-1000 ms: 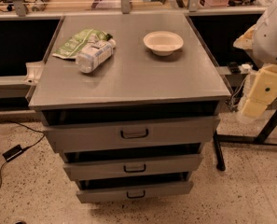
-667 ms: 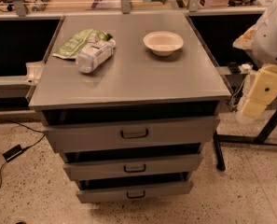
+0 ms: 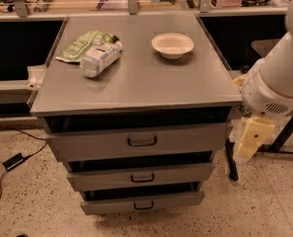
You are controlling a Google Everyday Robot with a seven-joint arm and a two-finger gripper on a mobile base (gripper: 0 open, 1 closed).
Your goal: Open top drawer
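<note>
The top drawer (image 3: pixel 185 139) is the widest and tallest grey front of three, just under the cabinet top, with a small dark loop handle (image 3: pixel 142 141) at its centre. A dark gap shows above its front. My gripper (image 3: pixel 252 138) hangs as a cream-coloured piece below the white arm (image 3: pixel 276 85) at the right. It is beside the cabinet's right front corner, level with the top drawer and apart from it, well right of the handle.
On the cabinet top (image 3: pixel 151 83) lie a plastic bottle (image 3: pixel 100 58), a green bag (image 3: pixel 82 44) and a white bowl (image 3: pixel 172 45). Two narrower drawers (image 3: pixel 142 177) sit below. A black cable and adapter (image 3: pixel 13 161) lie on the floor at left. Table legs (image 3: pixel 230 162) stand right of the cabinet.
My arm and gripper have moved down and to the left, closer to the cabinet's right front corner. The drawers and the things on top have not moved.
</note>
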